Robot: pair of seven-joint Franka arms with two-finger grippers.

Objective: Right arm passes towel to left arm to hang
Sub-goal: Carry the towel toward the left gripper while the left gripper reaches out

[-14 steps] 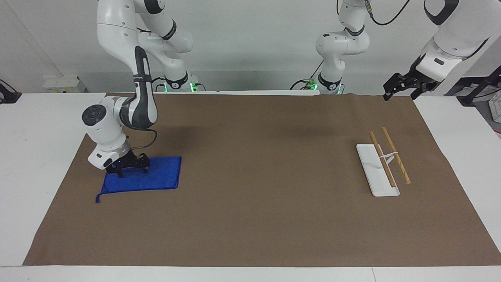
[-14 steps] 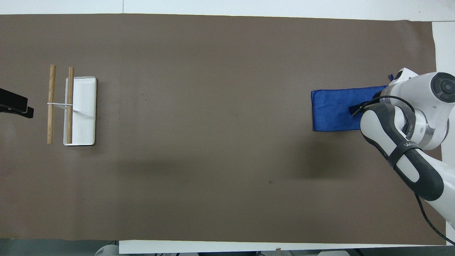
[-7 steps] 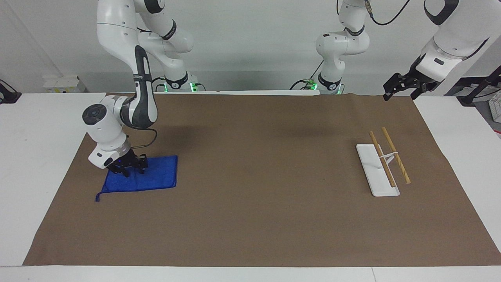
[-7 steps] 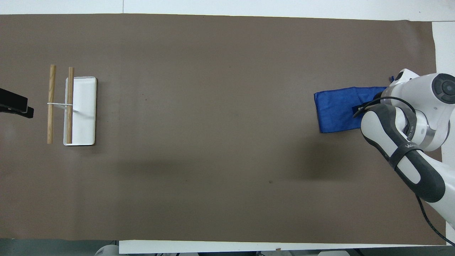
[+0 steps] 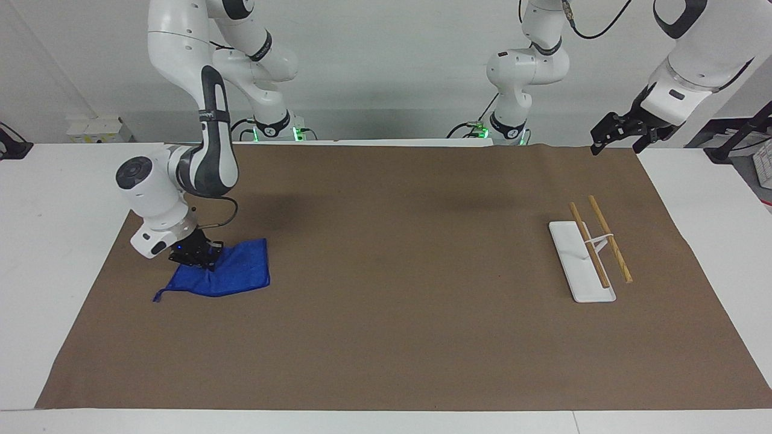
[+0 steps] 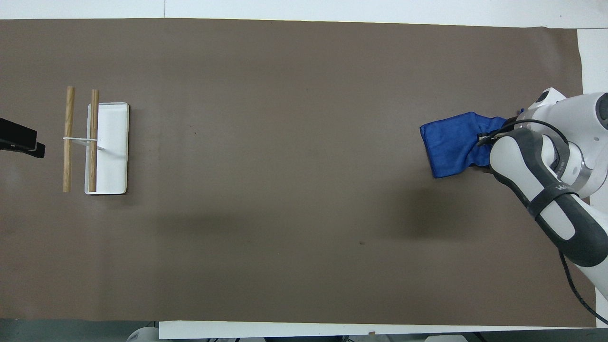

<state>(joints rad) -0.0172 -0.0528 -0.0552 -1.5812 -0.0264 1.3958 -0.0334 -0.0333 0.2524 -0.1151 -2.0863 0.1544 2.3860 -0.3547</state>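
The blue towel [image 5: 229, 275] lies bunched on the brown mat at the right arm's end of the table; it also shows in the overhead view [image 6: 453, 145]. My right gripper [image 5: 199, 258] is shut on the middle of the towel and lifts that part a little, while the rest of the towel rests on the mat. In the overhead view the right arm hides its gripper. My left gripper [image 5: 621, 129] waits in the air over the middle of the mat's edge at the left arm's end; its tip shows in the overhead view [image 6: 28, 145].
A white rack base [image 5: 576, 265] with two wooden bars [image 5: 609, 238] stands at the left arm's end; it also shows in the overhead view [image 6: 111, 147]. My own two white arms with green base lights [image 5: 274, 129] stand at the table's edge nearest the robots.
My right gripper has closed on the towel and raised its middle; the flat towel has bunched up and drawn toward the gripper. The left arm has not moved.
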